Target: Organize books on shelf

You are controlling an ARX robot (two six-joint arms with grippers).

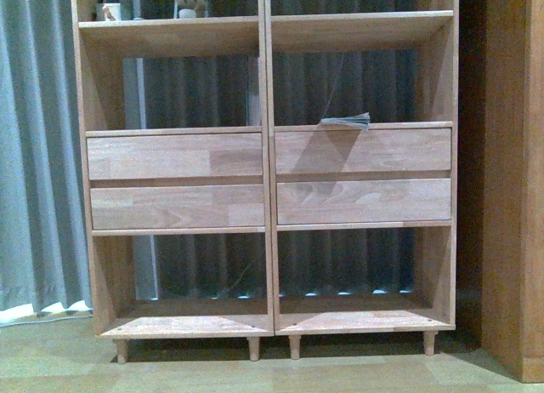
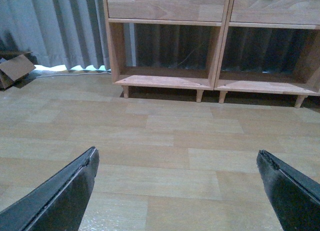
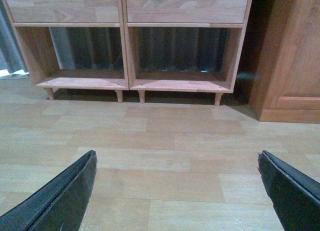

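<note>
The light-wood shelf (image 1: 269, 155) fills the front view, with open compartments and drawer fronts (image 1: 174, 156). One thin book (image 1: 347, 121) lies flat at the front edge of the right middle compartment, just above the right drawers, its pages overhanging slightly. Neither arm shows in the front view. My left gripper (image 2: 177, 152) hangs open over bare wood floor, well short of the shelf's bottom compartments (image 2: 165, 56). My right gripper (image 3: 176, 154) is likewise open over the floor, facing the shelf's lower right compartment (image 3: 182, 53). Nothing sits between either pair of fingers.
A mug (image 1: 110, 11) and a small figure (image 1: 189, 3) stand on the top left shelf board. Grey curtains (image 1: 38, 146) hang behind and left. A tall wooden panel (image 1: 514, 172) stands right of the shelf. A cardboard box (image 2: 15, 68) lies by the curtain.
</note>
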